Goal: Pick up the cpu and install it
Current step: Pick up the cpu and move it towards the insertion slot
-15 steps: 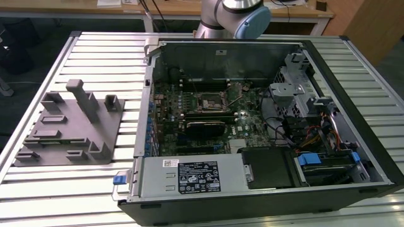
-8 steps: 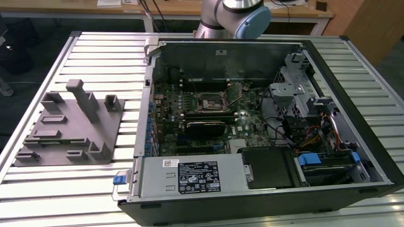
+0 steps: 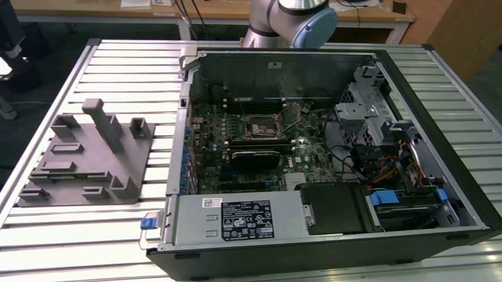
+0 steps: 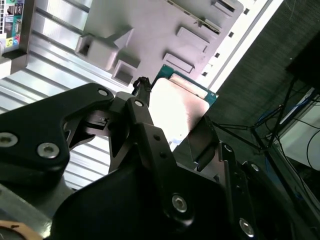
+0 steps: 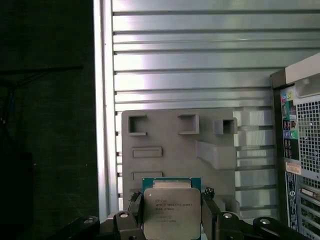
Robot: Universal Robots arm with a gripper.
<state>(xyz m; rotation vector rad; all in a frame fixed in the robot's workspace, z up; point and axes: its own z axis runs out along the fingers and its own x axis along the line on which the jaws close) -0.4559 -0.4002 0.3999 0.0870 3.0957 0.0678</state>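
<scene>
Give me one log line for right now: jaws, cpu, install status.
jaws: shut on cpu | cpu: held in the air near fixture | socket: cpu not yet installed

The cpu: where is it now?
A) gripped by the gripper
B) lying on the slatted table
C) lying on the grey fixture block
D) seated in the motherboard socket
A: in the first wrist view the cpu sits clamped in the gripper, with the grey fixture block beyond it.

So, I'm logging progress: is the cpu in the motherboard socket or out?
Out. The cpu is gripped in the hand, outside the computer case, near the grey fixture.
</scene>
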